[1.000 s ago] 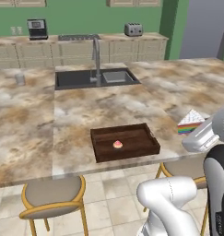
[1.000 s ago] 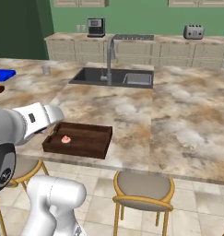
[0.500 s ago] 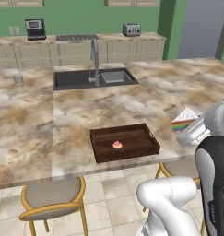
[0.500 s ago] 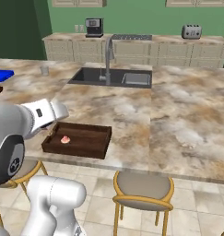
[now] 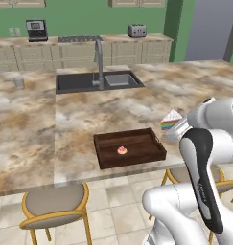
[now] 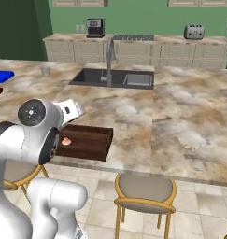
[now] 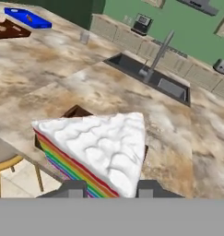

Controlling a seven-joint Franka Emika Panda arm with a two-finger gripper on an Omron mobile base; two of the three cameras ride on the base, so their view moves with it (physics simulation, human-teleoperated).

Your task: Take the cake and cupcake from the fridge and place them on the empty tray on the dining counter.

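The gripper (image 7: 106, 188) was squeezed tight on the cake (image 7: 97, 150), with the tray (image 5: 130, 148) and the cupcake (image 5: 122, 150) inside it just ahead and lower, so it should carry the slice over slowly and set it beside the cupcake, not on it

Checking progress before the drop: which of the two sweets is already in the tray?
The cupcake, pink-frosted, sits inside the tray; the rainbow cake is held in the gripper.

Two base cameras looked down across the counter (image 5: 89, 112) from behind, sharing tray (image 5: 130, 148) and sink (image 6: 112, 77); the hand camera sat close over the cake (image 7: 97, 150).
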